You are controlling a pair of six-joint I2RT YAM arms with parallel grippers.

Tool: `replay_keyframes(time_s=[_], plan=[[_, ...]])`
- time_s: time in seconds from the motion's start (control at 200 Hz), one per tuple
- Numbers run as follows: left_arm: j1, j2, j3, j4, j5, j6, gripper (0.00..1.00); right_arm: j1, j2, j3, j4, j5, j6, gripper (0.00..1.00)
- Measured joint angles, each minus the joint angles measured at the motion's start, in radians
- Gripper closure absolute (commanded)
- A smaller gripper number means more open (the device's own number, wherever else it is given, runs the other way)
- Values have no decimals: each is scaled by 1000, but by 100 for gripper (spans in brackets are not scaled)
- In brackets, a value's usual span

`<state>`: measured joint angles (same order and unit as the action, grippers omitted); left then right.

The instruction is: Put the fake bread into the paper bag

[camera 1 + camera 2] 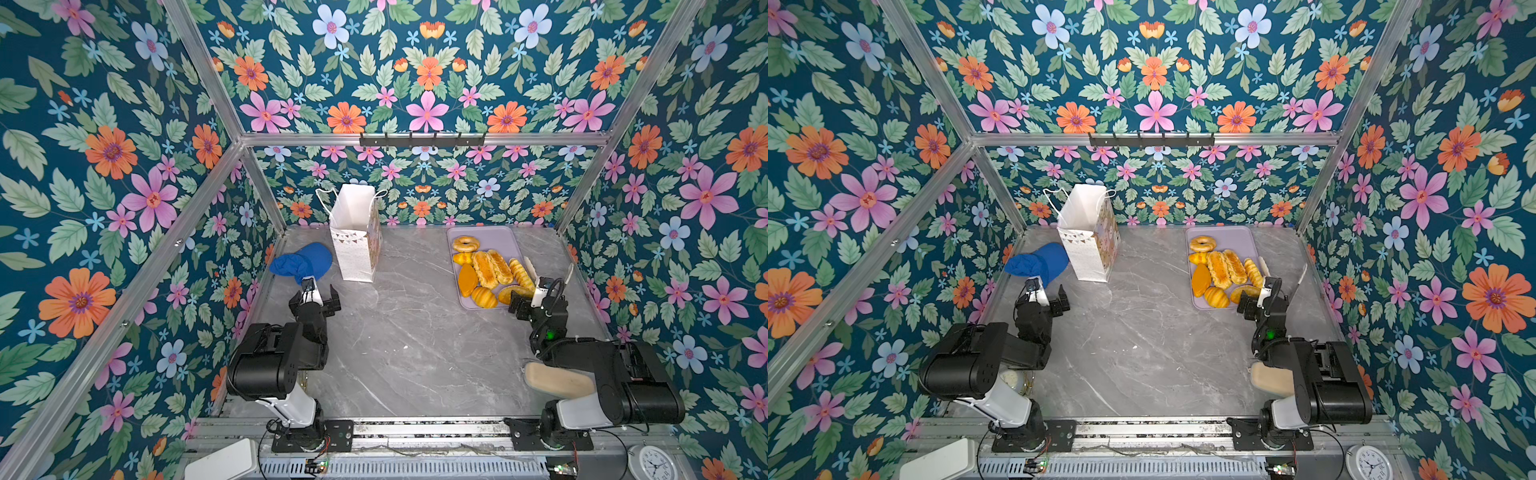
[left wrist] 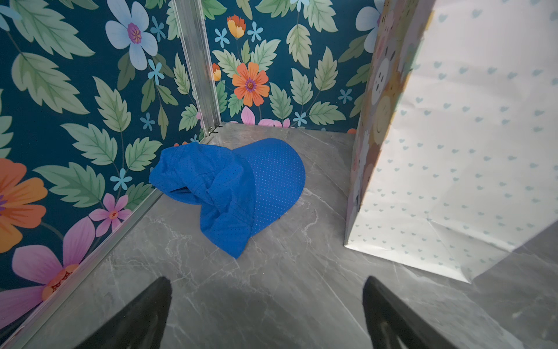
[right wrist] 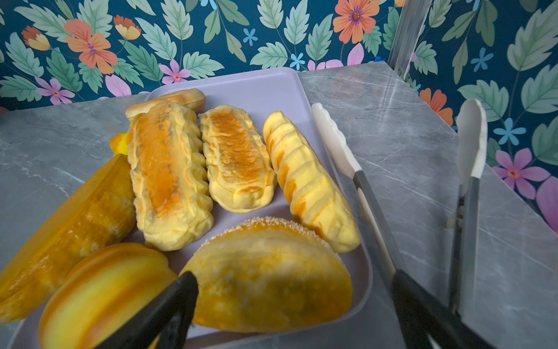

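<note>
The left arm (image 1: 270, 365) rises from its base at the desk's (image 1: 415, 332) front edge, folds at the elbow and reaches toward the rear left corner. The left gripper (image 1: 314, 294) sits low over the surface, its jaws spread wide and empty. The right arm (image 1: 623, 382) stands at the front right with its elbow raised and wrist pitched down. The right gripper (image 1: 538, 293) points along the right edge, jaws equally wide apart

The left arm (image 1: 270, 365) and right arm (image 1: 636, 386) are made of glossy black housings and white links. Black fingers (image 2: 142, 314) are fitted. A looped black cable (image 1: 562, 287) and a green light (image 1: 550, 333) are seen on the right one.
</note>
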<state>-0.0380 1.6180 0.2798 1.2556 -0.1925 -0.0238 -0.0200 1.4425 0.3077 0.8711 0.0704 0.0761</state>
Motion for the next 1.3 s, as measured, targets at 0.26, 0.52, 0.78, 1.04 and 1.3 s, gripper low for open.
replay_keyframes(time_s=[0.26, 0.52, 0.78, 1.04, 1.3], plan=[[0, 0, 0, 0, 0, 0, 0, 0, 0, 0, 0, 0, 0, 1], [0, 0, 0, 0, 0, 0, 0, 0, 0, 0, 0, 0, 0, 1], [0, -79, 25, -84, -2, 0, 0, 0, -92, 64, -127, 42, 11, 1], [0, -228, 39, -216, -39, -5, 0, 0, -297, 81, -307, 82, 35, 1], [0, -437, 68, -356, -75, -64, 0, 0, -531, 168, -570, 100, 128, 1]])
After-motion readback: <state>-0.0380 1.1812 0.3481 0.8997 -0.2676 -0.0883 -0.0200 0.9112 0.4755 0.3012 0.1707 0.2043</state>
